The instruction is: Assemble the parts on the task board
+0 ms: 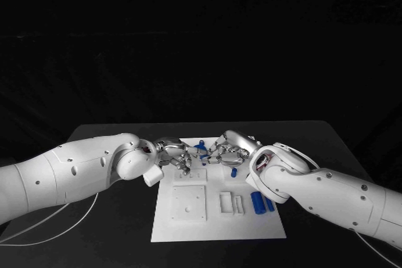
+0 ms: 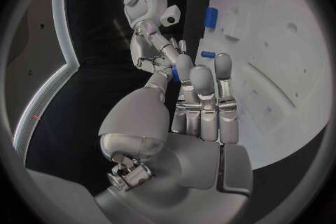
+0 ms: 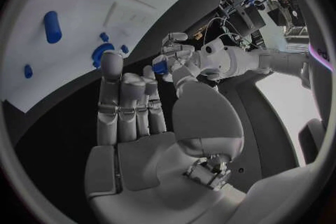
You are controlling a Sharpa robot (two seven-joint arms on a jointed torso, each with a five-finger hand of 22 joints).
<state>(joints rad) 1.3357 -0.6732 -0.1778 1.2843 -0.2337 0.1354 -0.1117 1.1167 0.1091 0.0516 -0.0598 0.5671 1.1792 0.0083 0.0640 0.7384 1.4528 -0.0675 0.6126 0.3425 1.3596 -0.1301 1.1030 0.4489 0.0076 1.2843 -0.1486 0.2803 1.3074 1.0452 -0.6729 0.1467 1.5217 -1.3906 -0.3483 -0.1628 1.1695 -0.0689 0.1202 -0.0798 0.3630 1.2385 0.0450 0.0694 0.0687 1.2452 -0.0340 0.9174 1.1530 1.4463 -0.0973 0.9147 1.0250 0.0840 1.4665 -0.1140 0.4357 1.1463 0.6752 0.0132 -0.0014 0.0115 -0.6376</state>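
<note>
Small blue plastic part [image 1: 204,158] sits pinched between the two hands, held above the far end of the white rectangular task board [image 1: 193,230], centre of the head view. The left silver many-fingered hand [image 1: 173,153] comes in from the frame's left and the right silver many-fingered hand [image 1: 225,152] from the right, fingertips meeting on the piece. In the right wrist view the left hand's fingertips are closed on a blue piece [image 3: 160,68]; whether the right hand grips it too or only steadies it, I cannot tell.

Judged step: a hand-to-hand transfer or re-orienting of the part before seating. To do it well, the receiving hand should close firmly before the other lets go, keeping the piece over the board so a slip lands on it, not on the black desk [image 1: 100,140].

Around: a short blue peg [image 1: 233,172] just below the right hand; two blue cylinders [image 1: 262,203] lying side by side at the board's right edge; a raised white square block [image 1: 189,202] and a narrow white slotted piece [image 1: 228,202] mid-board. A white cable [image 1: 50,230] trails at lower left, well apart. The right forearm hangs over the cylinders and crowds that side.
</note>
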